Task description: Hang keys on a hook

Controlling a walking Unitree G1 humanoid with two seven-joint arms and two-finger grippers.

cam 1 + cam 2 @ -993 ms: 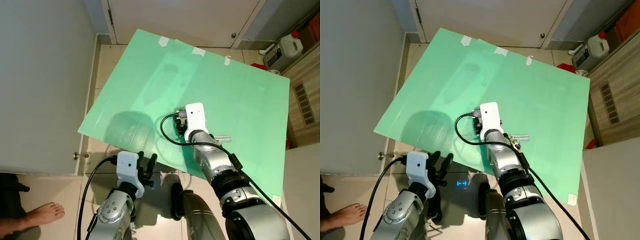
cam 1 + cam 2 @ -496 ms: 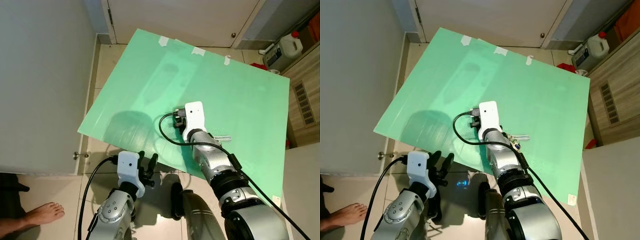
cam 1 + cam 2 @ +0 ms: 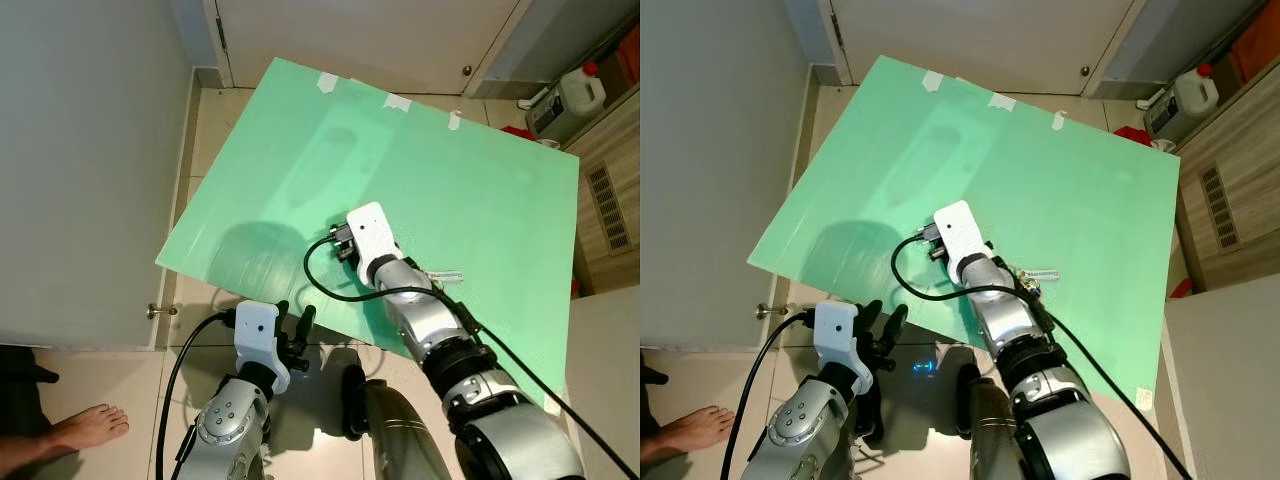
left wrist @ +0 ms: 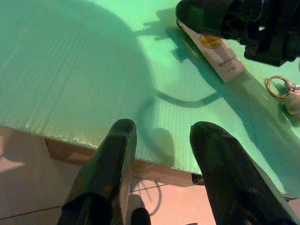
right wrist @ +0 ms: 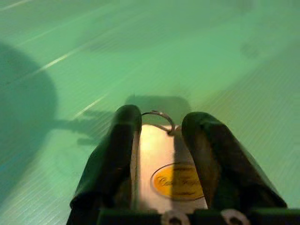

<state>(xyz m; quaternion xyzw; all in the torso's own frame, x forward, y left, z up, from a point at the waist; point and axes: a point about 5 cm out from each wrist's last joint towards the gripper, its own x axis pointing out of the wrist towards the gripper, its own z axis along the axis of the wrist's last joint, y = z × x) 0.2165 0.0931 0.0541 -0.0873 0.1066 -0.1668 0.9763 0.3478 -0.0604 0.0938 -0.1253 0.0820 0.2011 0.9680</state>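
A white key tag [image 5: 164, 161] with a yellow oval label and a small wire ring [image 5: 160, 117] sits between the fingers of my right gripper [image 5: 157, 126], which is shut on it. This gripper [image 3: 347, 240] hovers low over the middle of a green board [image 3: 300, 170] raised above the floor. In the left wrist view the tag [image 4: 216, 55] sticks out from under the right gripper. A bunch of keys [image 3: 441, 274] on a ring [image 4: 278, 86] lies on the board beside my right forearm. My left gripper [image 4: 161, 140] is open and empty at the board's near edge.
A grey door with a handle [image 3: 158, 311] stands on the left, and a white door [image 3: 360, 40] at the back. A white jug [image 3: 580, 92] and a wooden cabinet [image 3: 610, 190] stand at the right. A person's bare foot [image 3: 85, 428] rests on the tiles at the near left.
My right gripper has swung a little to the left over the board, with the tag still in it. The left arm has stayed put.
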